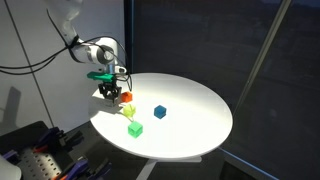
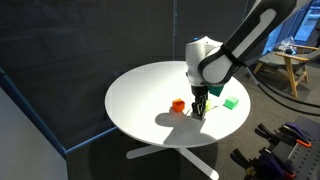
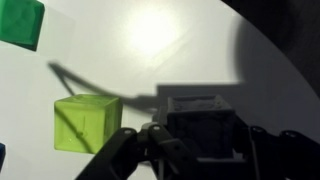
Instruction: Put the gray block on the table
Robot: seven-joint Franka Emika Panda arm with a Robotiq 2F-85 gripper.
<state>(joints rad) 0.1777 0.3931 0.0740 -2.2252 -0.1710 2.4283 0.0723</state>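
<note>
The gray block (image 3: 198, 112) sits between my gripper's (image 3: 202, 140) fingers in the wrist view, in dark shadow. The gripper looks shut on it and holds it low over the white round table (image 3: 150, 40). In both exterior views the gripper (image 1: 108, 92) (image 2: 200, 110) hangs near the table's (image 1: 190, 125) (image 2: 150, 85) edge, next to the orange cube (image 1: 125, 97) (image 2: 177, 105). The block itself is hard to make out there. The yellow-green cube (image 3: 87, 122) (image 1: 134, 128) lies just beside the gripper.
A green cube (image 3: 20, 22) (image 2: 230, 102) lies further off on the table. A blue cube (image 1: 159, 112) sits near the table's middle. Dark curtains stand behind the table, and equipment sits on the floor (image 1: 45, 150).
</note>
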